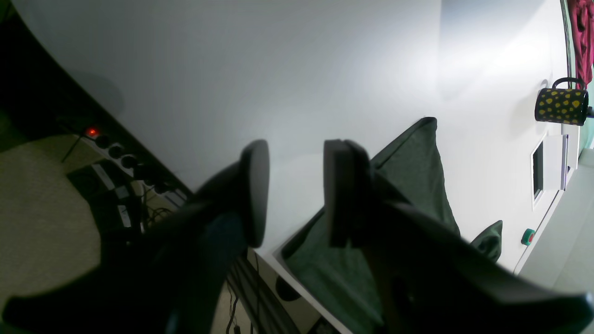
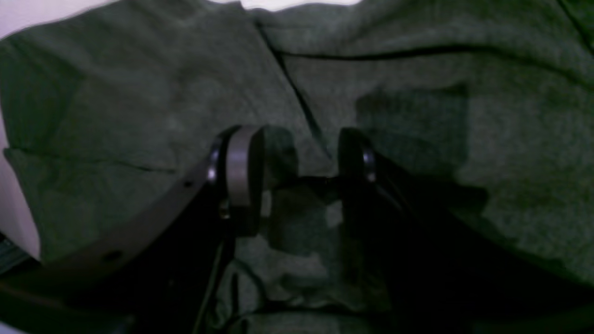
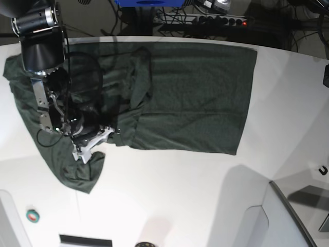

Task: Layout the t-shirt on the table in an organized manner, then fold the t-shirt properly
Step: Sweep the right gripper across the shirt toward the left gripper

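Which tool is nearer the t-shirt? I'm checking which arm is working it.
Right. The right tool is down on the t-shirt, jaws apart with cloth between them. The left tool hangs off to the side, over the table edge.

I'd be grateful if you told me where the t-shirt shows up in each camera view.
Left wrist: t-shirt lower right, behind the left gripper.
Right wrist: it fills the picture around the right gripper.
Base: upper left to centre.
Shared landmark: the white table.

Soft matt cloth t-shirt — smooth, faintly glossy white table.
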Available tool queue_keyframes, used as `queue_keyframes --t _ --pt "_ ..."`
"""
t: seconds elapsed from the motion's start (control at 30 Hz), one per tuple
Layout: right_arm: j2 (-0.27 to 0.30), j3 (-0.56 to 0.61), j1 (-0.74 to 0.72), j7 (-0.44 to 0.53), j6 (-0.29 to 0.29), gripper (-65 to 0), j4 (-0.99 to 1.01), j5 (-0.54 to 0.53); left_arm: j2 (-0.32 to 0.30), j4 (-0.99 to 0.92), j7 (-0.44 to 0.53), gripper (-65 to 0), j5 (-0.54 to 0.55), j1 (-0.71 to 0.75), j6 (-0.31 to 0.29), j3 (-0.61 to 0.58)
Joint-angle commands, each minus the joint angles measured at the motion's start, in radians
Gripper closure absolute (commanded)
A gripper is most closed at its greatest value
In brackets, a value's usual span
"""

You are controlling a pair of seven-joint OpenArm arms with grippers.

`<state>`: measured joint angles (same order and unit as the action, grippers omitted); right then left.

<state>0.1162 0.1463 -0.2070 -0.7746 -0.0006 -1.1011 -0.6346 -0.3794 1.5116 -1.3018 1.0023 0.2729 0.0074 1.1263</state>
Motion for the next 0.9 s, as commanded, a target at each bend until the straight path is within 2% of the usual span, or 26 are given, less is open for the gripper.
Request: queue_keyframes --t 0.0,0.43,0.5,0.6,0.7,0.77,0.87 --pt "0.007 -0.003 -0.033 0.013 0.007 -24.5 -0.006 -0.012 -0.026 0.017 0.006 -18.9 0.019 0.006 -0.004 0.01" --pt "-0.002 -0.003 -0.049 0.013 0.007 -23.1 0.032 -0.012 -0.025 0.016 0.006 -18.9 0.019 0.001 -0.004 0.007" --pt "-0.002 -0.003 -0.049 0.011 0.007 -16.5 0.032 -0.012 -0.025 0.016 0.006 -18.9 0.019 0.001 -0.004 0.005" --pt "-0.002 -0.003 -0.049 0.008 0.009 -2.9 0.031 -0.012 -0.025 0.014 0.006 -18.9 0.019 0.001 -0.004 0.005" --pt "-0.002 -0.003 -0.047 0.007 0.012 -0.9 0.023 -0.015 -0.025 0.014 0.006 -18.9 0.019 -0.001 -0.004 0.005" --pt "-0.002 -0.003 -0.022 0.004 0.037 -0.9 -0.03 -0.017 -0.026 0.014 0.006 -18.9 0.019 -0.001 -0.004 0.005" --pt "-0.002 -0.003 0.014 -0.035 0.029 -0.8 -0.147 -0.017 -0.028 0.014 0.006 -18.9 0.017 -0.001 -0.004 0.005"
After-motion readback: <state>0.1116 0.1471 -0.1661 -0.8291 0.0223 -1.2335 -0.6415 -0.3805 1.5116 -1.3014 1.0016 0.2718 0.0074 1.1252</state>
